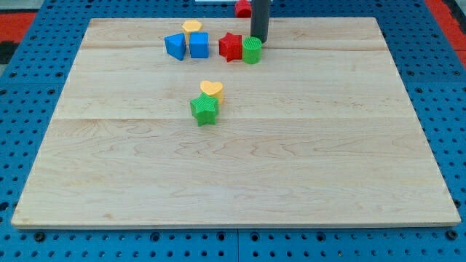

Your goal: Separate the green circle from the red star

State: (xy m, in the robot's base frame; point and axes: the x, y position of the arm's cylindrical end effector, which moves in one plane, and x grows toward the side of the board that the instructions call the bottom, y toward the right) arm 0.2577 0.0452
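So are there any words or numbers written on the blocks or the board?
None: there is nothing to read anywhere. The pale wooden board, the green circle block, the red star block and the other coloured blocks are all plain. My tip carries no label either.

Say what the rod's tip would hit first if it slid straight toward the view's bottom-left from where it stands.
My tip sits just above-right of the green circle, apparently touching it, so it meets that first; the red star lies directly beyond, touching the circle's left.

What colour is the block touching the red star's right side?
Green: the green circle, seen in the camera view.
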